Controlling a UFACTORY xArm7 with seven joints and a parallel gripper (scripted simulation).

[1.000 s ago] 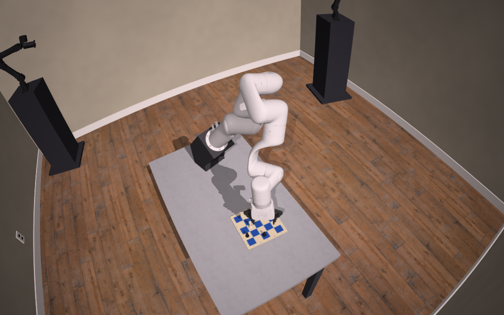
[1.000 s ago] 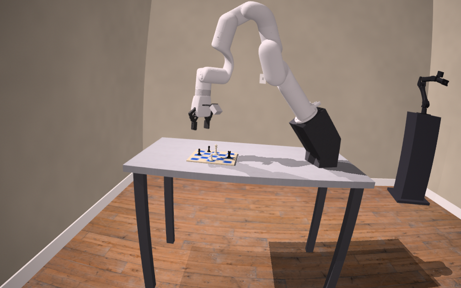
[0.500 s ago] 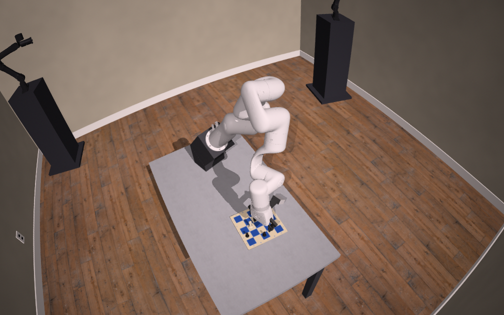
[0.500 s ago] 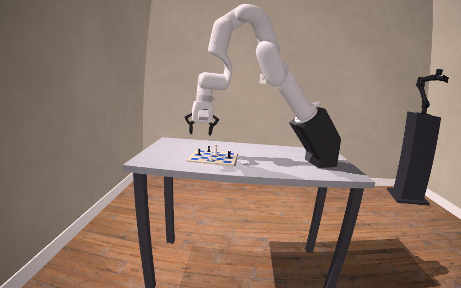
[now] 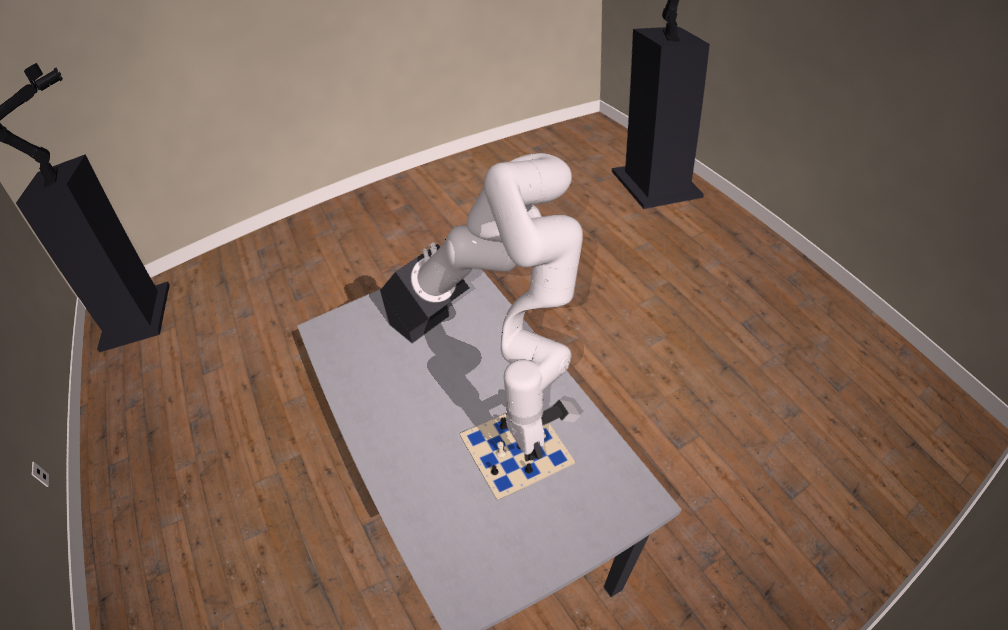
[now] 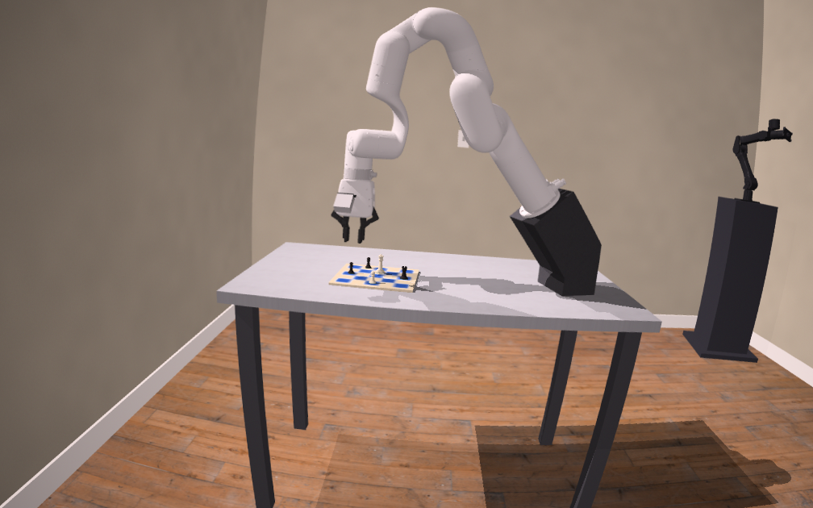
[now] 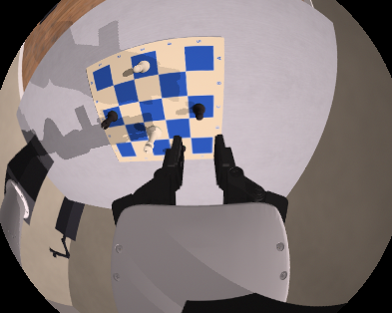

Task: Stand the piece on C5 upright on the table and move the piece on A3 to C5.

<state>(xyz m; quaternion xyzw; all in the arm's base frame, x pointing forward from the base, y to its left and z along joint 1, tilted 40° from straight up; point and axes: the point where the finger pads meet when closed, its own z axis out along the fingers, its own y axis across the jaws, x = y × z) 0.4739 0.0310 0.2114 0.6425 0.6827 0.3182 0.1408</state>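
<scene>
Now, the pincer [image 5: 532, 454] [image 6: 353, 240] [image 7: 198, 146], part-spread and empty, hangs above the black pawn [image 5: 528, 468] [image 6: 351, 268] [image 7: 198, 111] on C5, apparently its first pick; next comes lowering around it, then clearing C5 for the white pawn [image 6: 371, 278] [image 7: 142, 66] below on A3.
</scene>
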